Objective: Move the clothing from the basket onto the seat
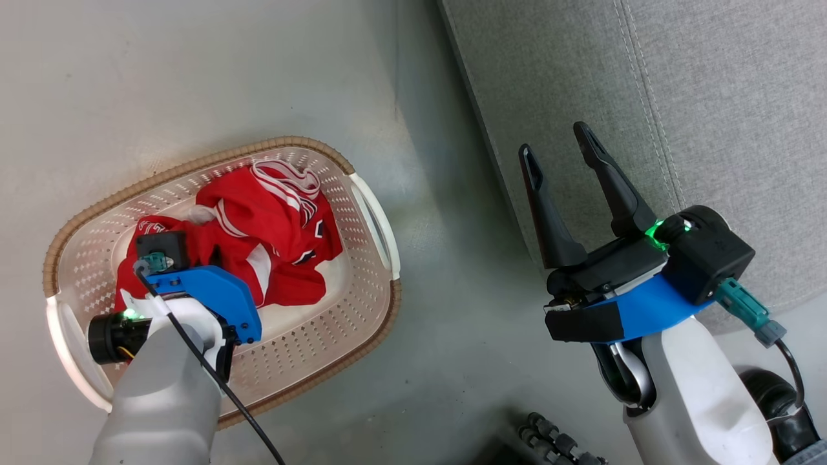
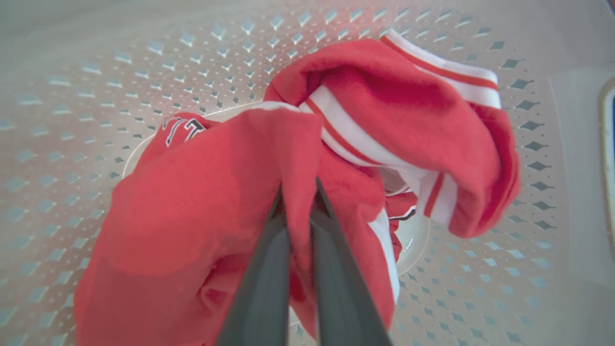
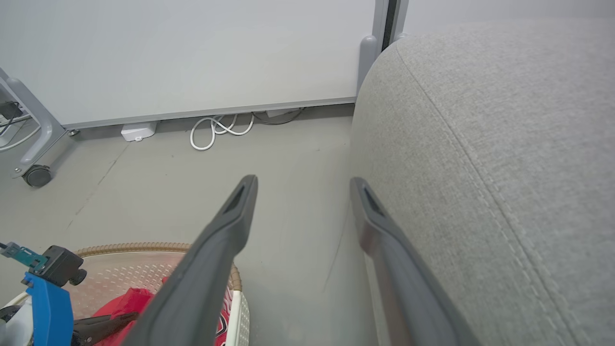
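Left hand: reached down into the basket, the left hand (image 2: 299,187) is seen with its two dark fingers brought together on a raised fold of the soft red fabric clothing with white trim (image 2: 216,192); a ridge of cloth is pinched between them.
Why that grip: a loose fold is taken from above, most likely because limp cloth offers no firm edge to seize.
Clothing: it is bunched in one heap (image 1: 258,239) on the basket's bottom, from the middle toward the far wall; none of it is laid on the seat.
Basket: the cream-white perforated plastic basket with a brown woven-look rim (image 1: 284,141) is set on the pale grey floor (image 1: 194,77), near the seat's front edge but apart from it.
Right hand: the right hand (image 1: 554,142) is held beside that front edge, fingers spread wide, nothing between them, probably kept ready and out of the way.
Seat: the large light-grey fabric-upholstered seat (image 1: 646,97) is shown bare along its stitched seam.
Step judged: the grasp looks made; a lift clear of the rim is called for next.
Risk: the red pieces appear tangled, so part could be dragged up and dropped short.
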